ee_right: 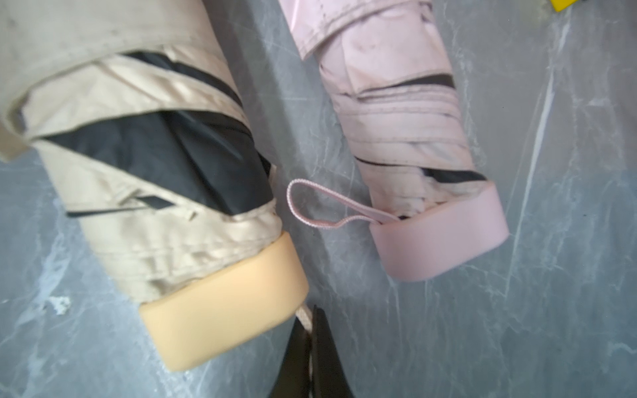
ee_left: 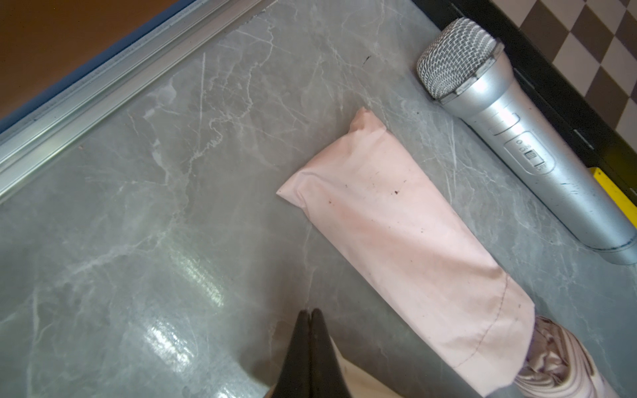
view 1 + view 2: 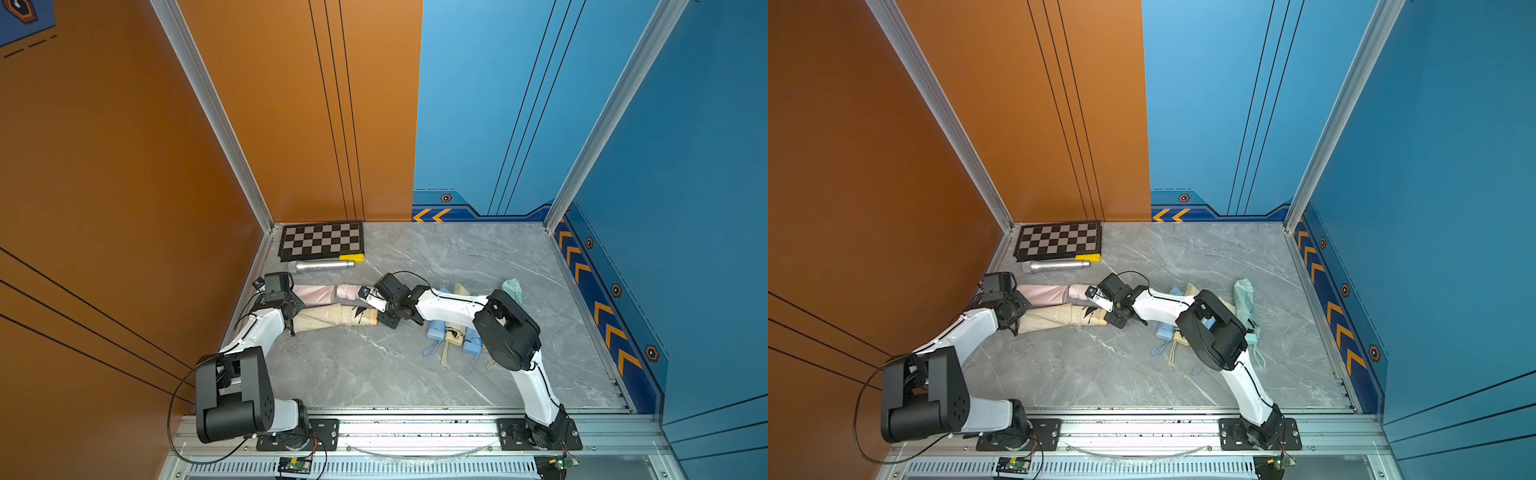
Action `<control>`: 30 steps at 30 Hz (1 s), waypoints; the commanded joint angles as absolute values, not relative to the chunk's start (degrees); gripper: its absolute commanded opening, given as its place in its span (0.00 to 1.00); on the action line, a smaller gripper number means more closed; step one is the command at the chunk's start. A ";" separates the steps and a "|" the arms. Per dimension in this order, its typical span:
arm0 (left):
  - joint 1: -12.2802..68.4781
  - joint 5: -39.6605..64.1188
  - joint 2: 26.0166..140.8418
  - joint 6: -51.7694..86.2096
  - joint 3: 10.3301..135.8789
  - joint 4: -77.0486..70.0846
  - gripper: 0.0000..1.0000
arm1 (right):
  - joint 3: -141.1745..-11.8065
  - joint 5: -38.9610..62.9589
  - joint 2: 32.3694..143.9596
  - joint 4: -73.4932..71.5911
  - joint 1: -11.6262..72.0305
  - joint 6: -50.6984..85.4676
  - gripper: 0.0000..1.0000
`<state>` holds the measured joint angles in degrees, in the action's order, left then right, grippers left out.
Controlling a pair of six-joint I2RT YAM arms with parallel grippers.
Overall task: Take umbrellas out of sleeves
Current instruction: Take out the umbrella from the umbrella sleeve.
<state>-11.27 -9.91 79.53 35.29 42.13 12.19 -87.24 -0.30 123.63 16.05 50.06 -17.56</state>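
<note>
Grey marble tabletop (image 3: 374, 374) between orange and blue walls. Right of its middle, sleeved umbrellas (image 3: 437, 330) lie piled. Further in, the right gripper (image 1: 311, 317) is clamped on the cream cord (image 1: 303, 314) of the cream umbrella (image 3: 359, 314), half out of its cream sleeve (image 3: 318, 319). The left gripper (image 2: 310, 314), fingers pressed together, sits at that sleeve's closed end near the left edge. Beyond: pink umbrella (image 1: 403, 120) partly in its pink sleeve (image 2: 396, 224), then a microphone (image 2: 517, 138) and checkerboard (image 3: 322, 240) in the far left corner.
</note>
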 commanded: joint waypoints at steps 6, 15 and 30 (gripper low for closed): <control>-12.39 -11.32 79.10 32.84 43.58 11.63 0.00 | -86.37 -1.67 120.64 17.94 49.41 -17.84 0.00; -13.62 -9.95 79.50 32.37 43.07 9.01 0.00 | -86.31 -1.82 120.62 18.11 49.15 -17.93 0.00; -15.21 -9.05 79.54 32.70 42.54 7.65 0.00 | -85.95 -2.06 120.40 18.21 48.74 -17.84 0.00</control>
